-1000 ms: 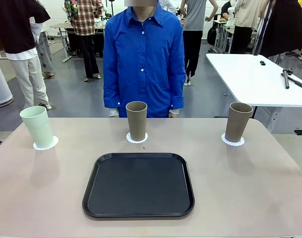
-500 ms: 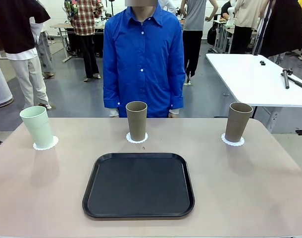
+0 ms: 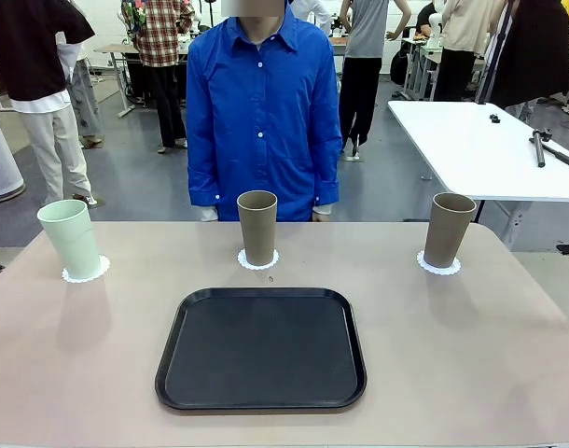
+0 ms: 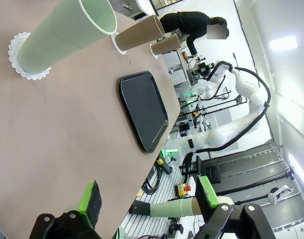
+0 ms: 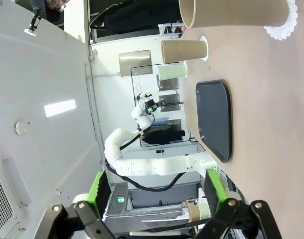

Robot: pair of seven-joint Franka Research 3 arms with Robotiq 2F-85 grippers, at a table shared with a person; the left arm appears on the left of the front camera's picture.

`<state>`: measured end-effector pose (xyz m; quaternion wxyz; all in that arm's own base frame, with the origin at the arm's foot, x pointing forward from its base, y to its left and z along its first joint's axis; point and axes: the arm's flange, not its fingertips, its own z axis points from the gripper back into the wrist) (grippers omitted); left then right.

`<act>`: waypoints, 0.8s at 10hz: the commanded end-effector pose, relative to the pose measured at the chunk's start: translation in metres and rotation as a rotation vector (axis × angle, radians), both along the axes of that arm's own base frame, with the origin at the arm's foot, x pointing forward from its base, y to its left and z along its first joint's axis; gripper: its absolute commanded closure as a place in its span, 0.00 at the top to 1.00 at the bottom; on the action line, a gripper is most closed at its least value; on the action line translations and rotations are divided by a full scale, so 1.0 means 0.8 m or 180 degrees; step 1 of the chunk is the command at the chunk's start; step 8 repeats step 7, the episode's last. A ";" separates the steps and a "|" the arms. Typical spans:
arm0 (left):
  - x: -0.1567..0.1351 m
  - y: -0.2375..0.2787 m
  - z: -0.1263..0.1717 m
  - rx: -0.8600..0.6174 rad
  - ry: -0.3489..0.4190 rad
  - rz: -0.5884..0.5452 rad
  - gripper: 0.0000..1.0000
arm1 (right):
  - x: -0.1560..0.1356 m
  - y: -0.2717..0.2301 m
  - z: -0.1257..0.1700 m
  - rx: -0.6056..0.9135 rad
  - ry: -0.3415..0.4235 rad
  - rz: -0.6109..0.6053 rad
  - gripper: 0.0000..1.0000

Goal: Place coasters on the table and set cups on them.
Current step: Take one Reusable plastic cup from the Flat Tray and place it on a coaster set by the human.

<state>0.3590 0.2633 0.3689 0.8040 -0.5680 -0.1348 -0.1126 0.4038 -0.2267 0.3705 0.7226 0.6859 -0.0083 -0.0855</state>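
Mint cup (image 3: 71,239) and two tan cups (image 3: 257,227) upright on doilies (image 3: 85,272), black tray (image 3: 261,348) near, left gripper (image 4: 149,201) and right gripper (image 5: 157,191) fingers spread, empty.

We see a black tray (image 3: 260,349) lying empty at centre, a person in a blue shirt (image 3: 258,112) standing at the far edge, and a white table (image 3: 476,149) behind on the right with small dark items on it.

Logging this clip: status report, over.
Left gripper open, right gripper open. Mint green tumbler and two tan tumblers on white doilies. Black tray bare.
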 end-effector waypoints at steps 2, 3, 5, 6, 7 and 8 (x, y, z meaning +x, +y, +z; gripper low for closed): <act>0.000 0.000 0.003 0.0008 -0.0008 0.0006 1.00 | -0.001 0.000 0.002 0.0004 -0.0005 0.0005 1.00; 0.000 0.000 0.003 0.0008 -0.0008 0.0006 1.00 | -0.001 0.000 0.002 0.0004 -0.0005 0.0005 1.00; 0.000 0.000 0.003 0.0008 -0.0008 0.0006 1.00 | -0.001 0.000 0.002 0.0004 -0.0005 0.0005 1.00; 0.000 0.000 0.003 0.0008 -0.0008 0.0006 1.00 | -0.001 0.000 0.002 0.0004 -0.0005 0.0005 1.00; 0.000 0.000 0.003 0.0008 -0.0008 0.0006 1.00 | -0.001 0.000 0.002 0.0004 -0.0005 0.0005 1.00; 0.000 0.000 0.003 0.0008 -0.0008 0.0006 1.00 | -0.001 0.000 0.002 0.0004 -0.0005 0.0005 1.00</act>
